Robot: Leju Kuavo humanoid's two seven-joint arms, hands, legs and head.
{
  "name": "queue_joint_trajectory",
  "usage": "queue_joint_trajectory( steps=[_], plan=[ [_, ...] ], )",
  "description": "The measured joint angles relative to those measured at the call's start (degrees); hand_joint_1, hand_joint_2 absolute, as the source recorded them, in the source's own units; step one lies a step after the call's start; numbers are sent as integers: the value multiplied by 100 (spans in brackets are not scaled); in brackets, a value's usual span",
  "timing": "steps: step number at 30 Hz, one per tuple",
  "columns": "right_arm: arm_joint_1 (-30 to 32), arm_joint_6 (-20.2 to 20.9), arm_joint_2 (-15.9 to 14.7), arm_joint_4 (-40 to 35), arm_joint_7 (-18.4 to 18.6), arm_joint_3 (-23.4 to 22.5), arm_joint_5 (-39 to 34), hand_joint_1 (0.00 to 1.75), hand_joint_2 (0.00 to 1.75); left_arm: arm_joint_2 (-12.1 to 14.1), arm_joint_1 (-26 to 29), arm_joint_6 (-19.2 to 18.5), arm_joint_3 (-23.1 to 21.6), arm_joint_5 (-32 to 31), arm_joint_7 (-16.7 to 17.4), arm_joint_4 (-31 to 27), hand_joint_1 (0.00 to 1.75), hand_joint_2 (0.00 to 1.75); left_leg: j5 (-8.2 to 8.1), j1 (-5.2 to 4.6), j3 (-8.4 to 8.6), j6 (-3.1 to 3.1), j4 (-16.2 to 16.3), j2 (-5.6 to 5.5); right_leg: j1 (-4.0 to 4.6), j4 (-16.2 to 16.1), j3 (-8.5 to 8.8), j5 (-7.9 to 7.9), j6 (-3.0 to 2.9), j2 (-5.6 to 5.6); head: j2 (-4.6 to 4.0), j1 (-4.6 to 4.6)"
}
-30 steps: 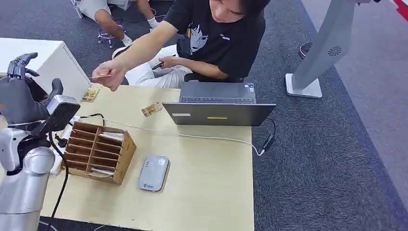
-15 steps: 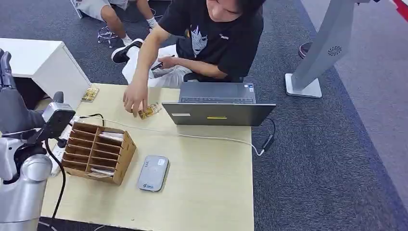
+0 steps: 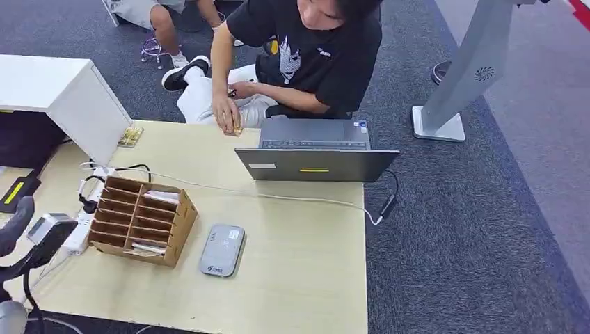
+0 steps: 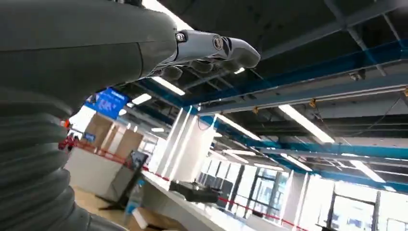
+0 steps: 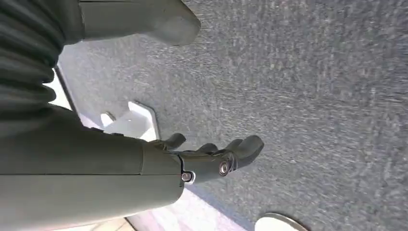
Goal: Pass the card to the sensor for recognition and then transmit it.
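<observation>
Surface: pale wooden table (image 3: pixel 292 264) on dark grey carpet (image 3: pixel 473 229); a white cabinet (image 3: pixel 66 94) stands at its far left corner.
On table: open laptop (image 3: pixel 316 149); wooden slotted card rack (image 3: pixel 142 219); grey card sensor (image 3: pixel 222 250) just beside the rack; white cable (image 3: pixel 306 200) crossing the top.
Left hand (image 4: pixel 211 50): raised toward a ceiling with strip lights, fingers loosely curled, nothing held.
Right hand (image 5: pixel 211 156): hanging over carpet, fingers partly curled and apart, nothing held.
Card (image 3: pixel 236 129): at the table's far edge beside the laptop, under a seated person's hand (image 3: pixel 226 115); well apart from both robot hands. Another card (image 3: pixel 130 136) lies near the cabinet.
</observation>
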Motion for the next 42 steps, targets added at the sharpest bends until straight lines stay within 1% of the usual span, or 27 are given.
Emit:
queue_joint_trajectory(
  steps=[1,3,5,6,8,9,11,14,16,17,19,21,23,25,26,28,31,33,34,36,39,42],
  plan=[
    [-1,0,2,0,15,-4,0,0,175,-91,179,-4,132,-82,-13,-143,0,175,0,0,-1,0,0,-1,0,-1,0,0,0,-2,0,-2],
    [-1,0,13,0,61,-13,9,0,175,-363,479,-56,407,-192,-98,-397,0,175,-2,-2,-1,2,0,-1,-2,-2,1,0,0,-2,0,-4],
    [7,2,24,0,74,-17,20,0,175,-691,685,-182,686,-225,-223,-550,0,175,-2,-3,-1,2,0,-2,-3,-3,1,0,1,-5,0,-2],
    [9,4,31,0,81,-17,20,0,175,-805,763,-307,818,-245,-287,-596,0,175,-1,-3,0,2,0,-4,-3,-3,3,0,1,-8,0,0],
    [7,18,33,0,120,-17,35,0,175,-1142,856,-608,1108,-280,-435,-642,0,175,-1,-3,-1,2,0,-9,-3,-3,8,0,1,-14,0,-2],
    [8,26,33,0,127,-17,57,0,175,-1270,865,-750,1259,-297,-556,-642,0,175,-1,-3,0,2,0,-11,-3,-3,8,0,1,-16,0,-2],
    [9,33,33,0,138,-15,107,0,175,-1607,858,-995,1653,-317,-855,-640,0,175,0,-3,4,2,0,-10,-3,-3,9,0,1,-15,0,-2],
    [10,46,33,0,153,-15,118,0,175,-2047,781,-1383,2256,-426,-1177,-561,0,175,1,-3,5,1,0,-11,-2,-2,10,1,0,-16,0,0],
    [10,50,33,0,153,-15,120,0,175,-2288,677,-1587,2621,-522,-1342,-462,0,175,1,-2,4,1,0,-12,-2,-2,10,1,0,-16,0,-2],
    [10,55,33,0,155,-13,120,0,175,-2369,607,-1690,2809,-586,-1414,-384,0,175,0,-2,5,1,0,-12,-2,-2,10,1,0,-16,0,-2],
    [8,81,33,0,168,-7,125,0,175,-2551,392,-1911,3292,-772,-1576,-69,0,175,0,-3,4,1,0,-14,-2,-2,11,0,0,-18,0,-2],
    [7,111,33,0,177,7,125,0,175,-2670,182,-2078,3692,-900,-1635,368,0,175,1,-2,5,1,0,-14,-2,-1,11,0,0,-17,0,-2],
    [7,129,33,0,179,17,149,0,175,-2714,-19,-2061,4098,-1031,-1703,951,0,175,1,-2,5,1,0,-14,-1,-1,12,0,0,-18,0,-4],
    [1,146,33,0,197,28,206,0,175,-2710,-242,-1971,4501,-1167,-1694,1624,0,175,1,-3,5,1,-1,-15,-2,-1,12,0,0,-18,0,-9],
    [-4,149,33,0,201,41,205,0,175,-2681,-348,-1835,4743,-1254,-1672,2066,0,175,1,-2,6,0,-1,-14,-2,-1,12,0,0,-18,0,-6],
    [-6,160,33,0,214,66,221,0,175,-2622,-500,-1507,5075,-1359,-1633,2800,0,175,1,-2,8,0,-1,-14,-2,-1,11,0,0,-17,0,-9],
    [-23,166,33,2,232,103,304,0,175,-2422,-746,-742,5506,-1497,-1460,4166,0,175,1,-5,7,1,-1,-20,-5,-1,12,0,1,-23,0,-9],
    [-31,171,33,2,229,118,323,0,175,-2334,-856,-467,5664,-1543,-1353,4975,0,175,1,-7,7,1,-1,-21,-6,-3,13,0,1,-24,0,-4],
    [-33,171,33,2,229,129,326,0,175,-2275,-926,-312,5722,-1565,-1245,5408,0,175,1,-9,7,1,0,-24,-8,-2,14,0,1,-27,0,-11],
    [-34,171,33,2,227,162,328,0,175,-2203,-1006,-142,5803,-1617,-1084,6198,0,175,1,-8,7,2,0,-29,-7,-3,15,1,1,-29,2,-7],
    [-42,171,33,2,225,186,393,0,175,-2124,-1138,-125,5837,-1744,-659,7237,0,175,2,-10,6,2,1,-32,-9,-4,15,1,1,-33,0,-7],
    [-55,168,33,2,232,232,448,0,175,-2137,-1240,-171,5840,-1781,-288,7982,0,175,2,-10,7,2,3,-33,-9,-5,15,1,2,-34,0,-7]
  ],
)
